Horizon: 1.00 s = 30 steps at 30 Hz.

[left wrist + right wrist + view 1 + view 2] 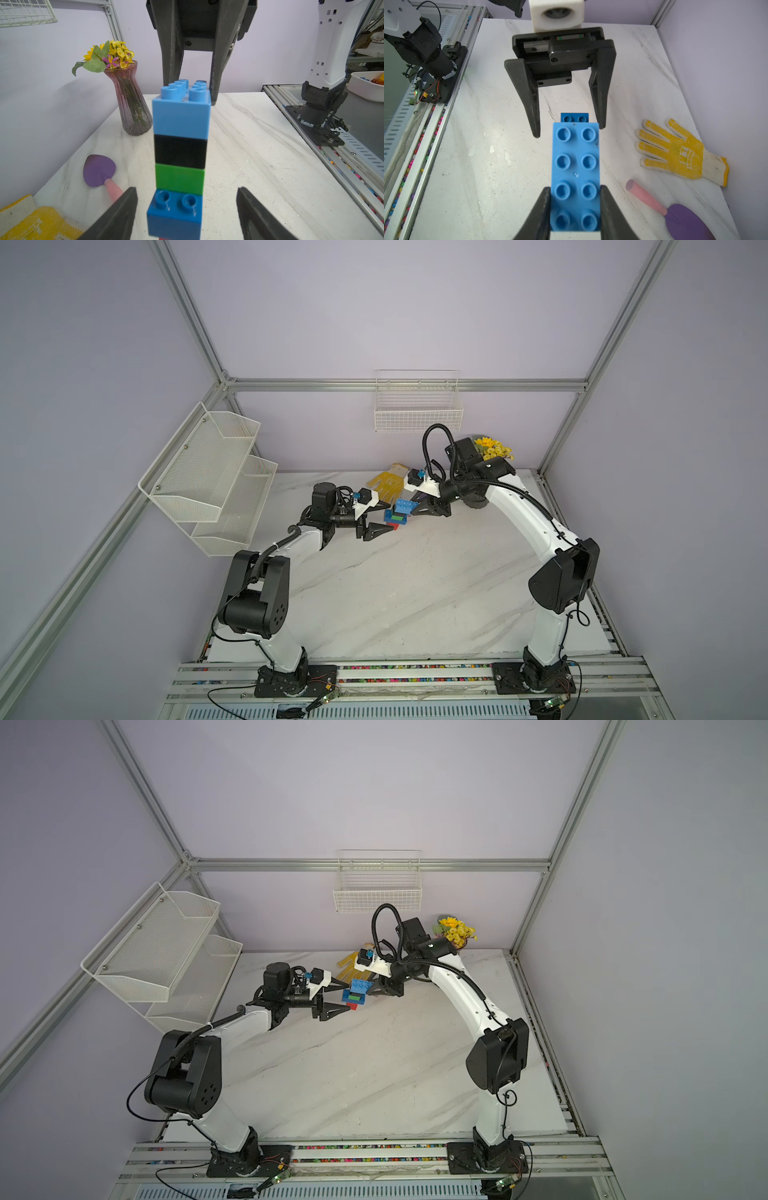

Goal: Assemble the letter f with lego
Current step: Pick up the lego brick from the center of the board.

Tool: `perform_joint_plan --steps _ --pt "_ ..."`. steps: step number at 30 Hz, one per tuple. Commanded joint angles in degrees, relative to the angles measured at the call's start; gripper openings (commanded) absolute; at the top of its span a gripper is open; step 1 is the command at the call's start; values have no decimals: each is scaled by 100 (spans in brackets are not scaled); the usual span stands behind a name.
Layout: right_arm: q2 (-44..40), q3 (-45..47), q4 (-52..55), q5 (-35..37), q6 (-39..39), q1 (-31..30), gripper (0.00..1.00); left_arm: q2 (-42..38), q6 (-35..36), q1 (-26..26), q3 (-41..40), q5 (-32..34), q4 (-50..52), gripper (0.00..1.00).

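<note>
Five lego bricks (180, 149), two blue — stacked

Down the stack it goes: light blue brick (180, 116), black brick (180, 150), green brick (179, 178), dark blue brick (174, 215), and a sliver of red brick (352, 1006) at the end. The desk (259, 155) is white marble with grey veins. The left hand (186, 190) and right hand (575, 189) are both matte black. In a top view, at twelve o'clock from the stack, there's a glove (388, 485) with a yellow dotted palm on cream knit. At two o'clock, yellow flowers (493, 449) with green leaves sit in a pinkish ribbed vase (133, 104). The trowel (683, 218) has a purple blade and a pink handle.
</note>
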<state>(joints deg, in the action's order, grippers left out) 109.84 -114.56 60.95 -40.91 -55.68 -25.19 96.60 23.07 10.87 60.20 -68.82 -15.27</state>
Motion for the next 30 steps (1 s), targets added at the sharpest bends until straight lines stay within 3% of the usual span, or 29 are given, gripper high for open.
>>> perform_joint_plan --steps 1,30 --pt "98 -219 147 -225 -144 -53 23 37 67 -38 175 -229 7 72" --pt "116 -277 104 -242 -169 -73 23 210 105 -32 355 -307 362 45"
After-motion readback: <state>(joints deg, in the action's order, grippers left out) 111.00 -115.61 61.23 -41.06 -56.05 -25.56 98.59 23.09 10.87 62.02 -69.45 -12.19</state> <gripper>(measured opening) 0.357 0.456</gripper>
